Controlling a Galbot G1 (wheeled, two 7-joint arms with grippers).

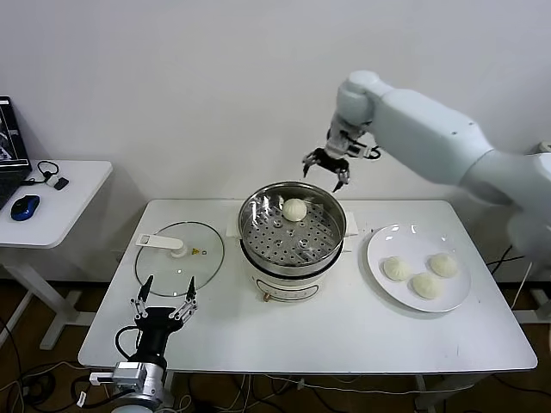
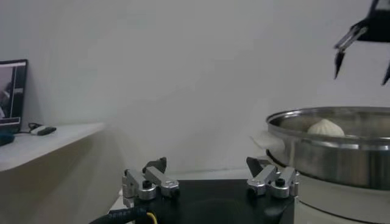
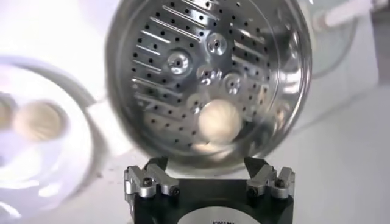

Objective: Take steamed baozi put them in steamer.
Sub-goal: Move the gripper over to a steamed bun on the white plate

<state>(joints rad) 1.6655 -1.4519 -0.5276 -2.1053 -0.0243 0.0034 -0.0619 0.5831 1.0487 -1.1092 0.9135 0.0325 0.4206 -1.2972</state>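
One baozi [image 1: 294, 209] sits pleats-up in steamer [image 1: 331, 239]; right pincer [image 1: 326, 168] spread wide, empty.

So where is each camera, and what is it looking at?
Head view: high up, looking down at the table; both arms show, right gripper above the steamer.
Left wrist view: low by the table edge, looking sideways; open left gripper shows.
Right wrist view: above, looking straight down; open right gripper shows.
All three share the baozi in the steamer.
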